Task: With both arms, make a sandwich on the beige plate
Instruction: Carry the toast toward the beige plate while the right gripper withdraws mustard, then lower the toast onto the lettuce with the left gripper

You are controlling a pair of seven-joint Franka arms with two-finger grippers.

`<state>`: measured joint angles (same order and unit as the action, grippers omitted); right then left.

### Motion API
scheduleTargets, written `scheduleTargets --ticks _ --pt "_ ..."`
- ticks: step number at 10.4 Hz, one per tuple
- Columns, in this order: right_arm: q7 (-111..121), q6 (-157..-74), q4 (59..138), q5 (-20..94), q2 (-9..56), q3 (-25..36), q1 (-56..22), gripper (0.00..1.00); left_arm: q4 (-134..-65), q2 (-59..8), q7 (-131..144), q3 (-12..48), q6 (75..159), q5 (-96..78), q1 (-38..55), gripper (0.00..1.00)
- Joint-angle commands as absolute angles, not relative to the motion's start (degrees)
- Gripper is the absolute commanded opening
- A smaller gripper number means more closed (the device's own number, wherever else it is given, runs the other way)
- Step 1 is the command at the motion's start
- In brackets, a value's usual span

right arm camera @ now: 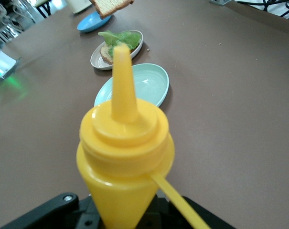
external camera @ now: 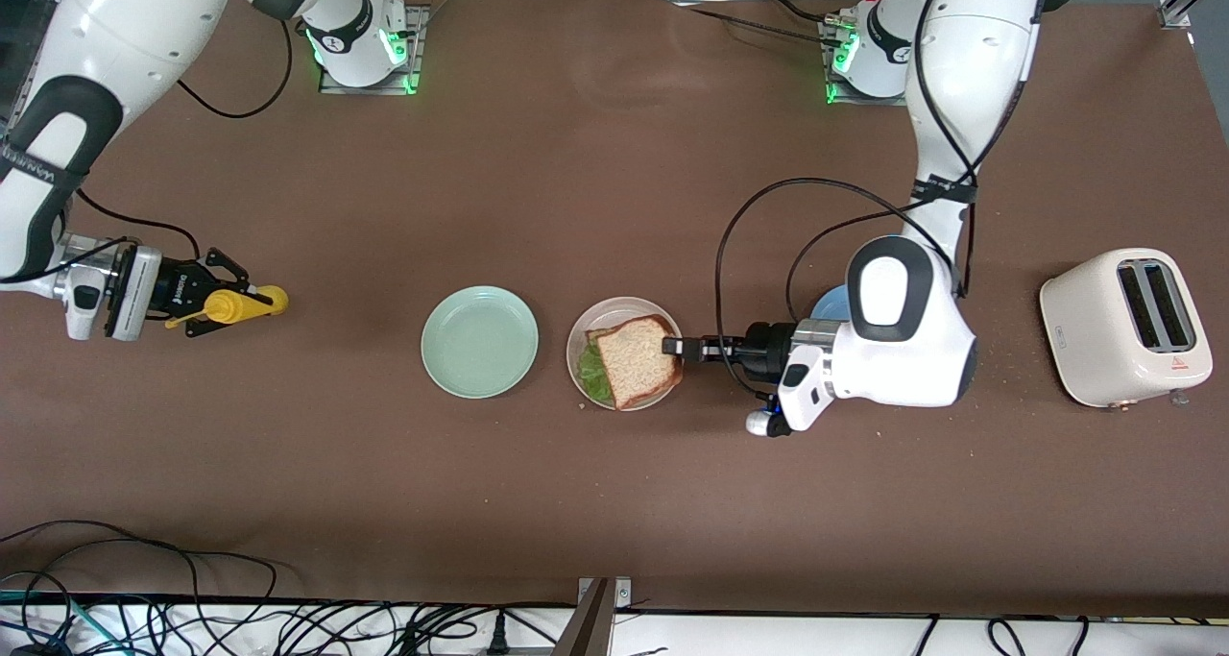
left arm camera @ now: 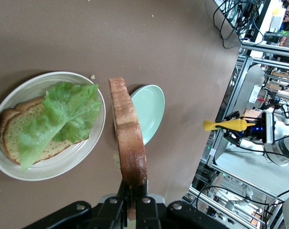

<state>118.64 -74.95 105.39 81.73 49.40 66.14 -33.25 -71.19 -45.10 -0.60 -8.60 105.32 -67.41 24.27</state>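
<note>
Setting: robotics lab | Evidence: brown desk [external camera: 614, 502], bolted arm bases, loose cables [external camera: 288, 627], metal framing [left arm camera: 240, 95]

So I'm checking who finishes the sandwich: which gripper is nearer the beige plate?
Left. The left gripper holds a bread slice over the beige plate. The right gripper is moving at the right arm's end of the table, holding a yellow squeeze bottle.

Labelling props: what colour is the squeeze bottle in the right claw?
Yellow squeeze bottle, nozzle and cap included; clearest in the right wrist view.
</note>
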Motion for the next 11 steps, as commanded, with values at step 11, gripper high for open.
scheduleTargets --ticks 11 --pt "133.3 -77.9 101.2 83.9 53.4 50.1 -16.6 0.00 -77.1 -46.6 -2.4 -9.1 113.3 -70.2 31.6 0.00"
